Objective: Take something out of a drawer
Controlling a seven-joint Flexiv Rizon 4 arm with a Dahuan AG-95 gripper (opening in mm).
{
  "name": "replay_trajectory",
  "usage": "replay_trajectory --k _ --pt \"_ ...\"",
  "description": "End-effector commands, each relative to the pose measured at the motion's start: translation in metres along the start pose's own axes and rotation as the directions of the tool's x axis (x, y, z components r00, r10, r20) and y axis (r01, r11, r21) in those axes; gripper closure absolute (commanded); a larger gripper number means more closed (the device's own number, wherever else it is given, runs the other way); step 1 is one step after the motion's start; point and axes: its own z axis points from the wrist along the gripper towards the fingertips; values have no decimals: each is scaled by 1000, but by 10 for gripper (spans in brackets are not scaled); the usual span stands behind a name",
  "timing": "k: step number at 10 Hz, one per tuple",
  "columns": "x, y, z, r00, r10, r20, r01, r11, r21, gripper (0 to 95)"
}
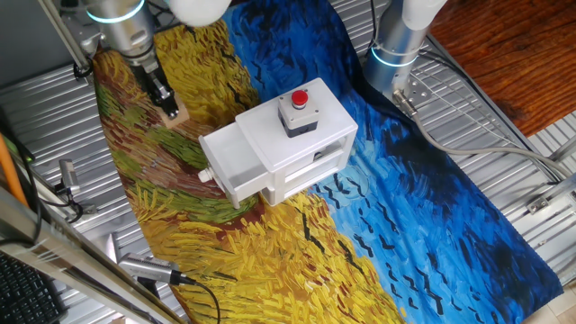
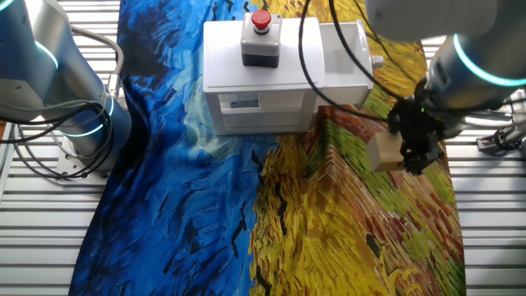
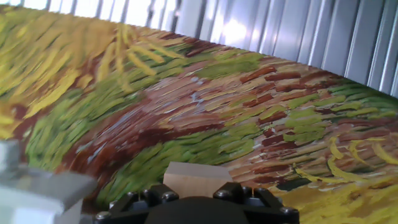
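In one fixed view, the silver device and cable at the near edge lie well away from the claw [image 1: 168, 106], which stands at the far left over the painted cloth [image 1: 180, 234] covering the surface. It is clenched on the tan block [image 1: 176, 116]. The drawer [image 1: 236, 171] is pulled out of the white box [image 1: 297, 135], off to one side of the claw.

In the other fixed view, the block [image 2: 384, 152] shows clearly in the claw [image 2: 408, 153], just outside the drawer [image 2: 349, 56], though its height over the cloth and any contact with it are unclear. Lowering straight down before letting go would seem wise, since the cloth is rumpled. The red button [image 2: 260, 20] sits clear of this path.

In the hand view, the block [image 3: 196, 179] sits just beyond the claw body, with bare cloth ahead and part of the white box [image 3: 37, 196] at the lower left.
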Motion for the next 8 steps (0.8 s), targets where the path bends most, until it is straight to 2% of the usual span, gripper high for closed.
replay_trajectory --k 1,4,7,8 --pt "-2 -2 7 1000 -20 3 20 1000 8 950" --pt "-7 -5 12 998 -61 2 61 998 4 950" --pt "-7 -5 12 997 -69 -15 69 998 0 950" --pt "-7 -5 12 999 -46 -28 47 999 10 950"
